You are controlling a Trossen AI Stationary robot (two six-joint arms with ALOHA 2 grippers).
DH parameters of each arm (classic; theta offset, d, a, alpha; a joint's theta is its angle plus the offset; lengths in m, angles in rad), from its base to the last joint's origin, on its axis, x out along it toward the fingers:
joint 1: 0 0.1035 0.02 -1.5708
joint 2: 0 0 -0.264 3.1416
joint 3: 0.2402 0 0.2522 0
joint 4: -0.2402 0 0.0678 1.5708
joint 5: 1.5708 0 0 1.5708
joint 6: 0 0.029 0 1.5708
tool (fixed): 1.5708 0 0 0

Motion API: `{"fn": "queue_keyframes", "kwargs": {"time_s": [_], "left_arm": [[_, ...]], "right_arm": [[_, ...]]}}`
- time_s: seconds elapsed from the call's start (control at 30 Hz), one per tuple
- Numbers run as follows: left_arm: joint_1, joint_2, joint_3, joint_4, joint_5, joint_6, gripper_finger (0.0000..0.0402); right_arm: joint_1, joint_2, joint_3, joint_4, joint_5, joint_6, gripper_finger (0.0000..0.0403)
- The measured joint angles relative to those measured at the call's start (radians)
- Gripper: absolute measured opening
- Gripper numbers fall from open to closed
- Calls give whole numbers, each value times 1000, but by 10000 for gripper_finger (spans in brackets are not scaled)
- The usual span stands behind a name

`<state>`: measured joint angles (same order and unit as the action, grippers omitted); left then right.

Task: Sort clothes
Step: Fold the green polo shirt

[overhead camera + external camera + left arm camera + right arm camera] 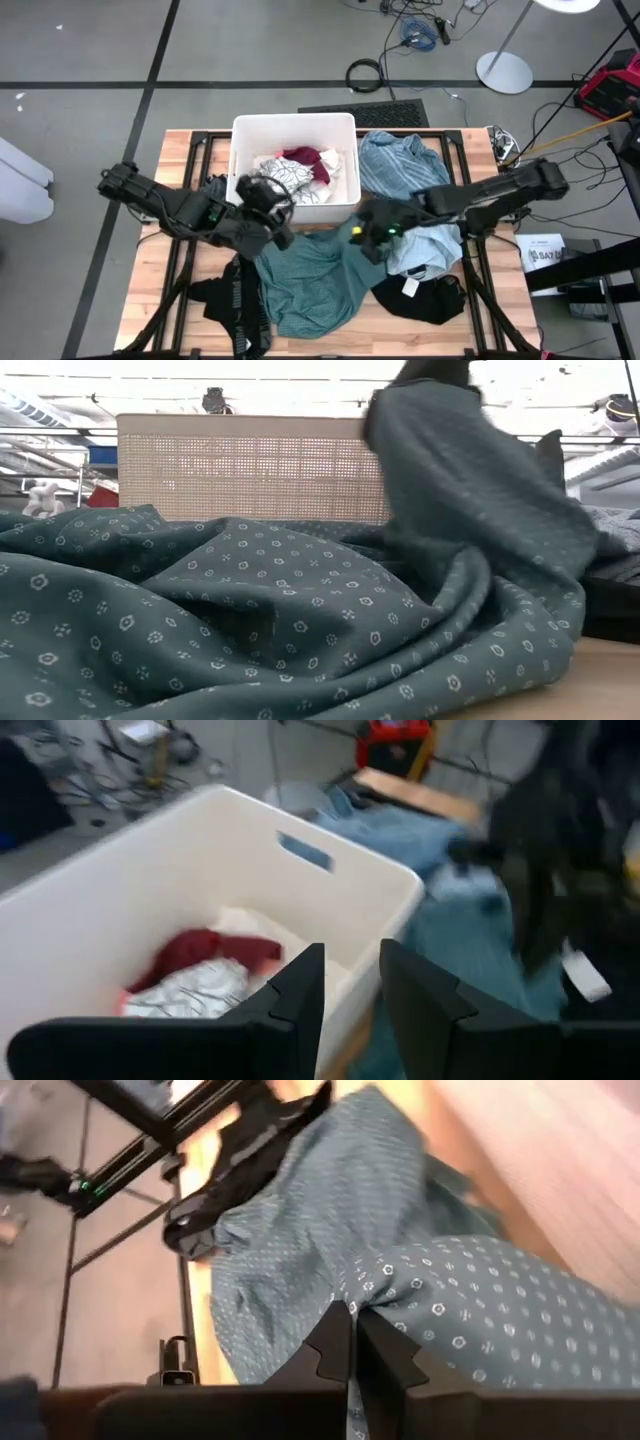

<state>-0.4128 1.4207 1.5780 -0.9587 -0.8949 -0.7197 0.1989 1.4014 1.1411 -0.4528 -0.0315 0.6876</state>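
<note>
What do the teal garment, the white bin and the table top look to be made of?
Teal garment: thin woven cloth, probably cotton, matte, printed with small pale motifs; it drapes in soft folds where the right gripper pinches it. White bin: smooth moulded plastic by its look, with rigid walls and a cut handle slot. Table top: pale wooden planks with visible seams.

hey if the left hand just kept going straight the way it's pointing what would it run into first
Probably the white bin. The left hand, empty with its fingers slightly apart, points over the bin's near edge toward the far wall with the handle slot. The dark red garment lies lower inside, likely under that line, though depth is hard to judge.
</note>
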Motion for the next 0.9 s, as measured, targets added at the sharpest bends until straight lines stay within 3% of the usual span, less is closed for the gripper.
{"fn": "queue_keyframes", "kwargs": {"time_s": [0.3, 0.43, 0.63, 0.77, 0.9], "left_arm": [[40, -145, 0, -39, -81, 3, 109], [40, -198, 0, -70, -87, 17, 109], [40, -228, 0, -80, -101, 64, 109], [40, -230, 0, -80, -102, 73, 109], [39, -229, 0, -80, -100, 75, 109]], "right_arm": [[-70, 372, 292, 242, -350, -140, 0], [-69, 524, 477, 231, -531, -184, 0], [-85, 659, 619, 186, -771, -203, 0], [-88, 680, 643, 186, -756, -198, 6], [-89, 664, 644, 186, -702, -215, 41]]}}
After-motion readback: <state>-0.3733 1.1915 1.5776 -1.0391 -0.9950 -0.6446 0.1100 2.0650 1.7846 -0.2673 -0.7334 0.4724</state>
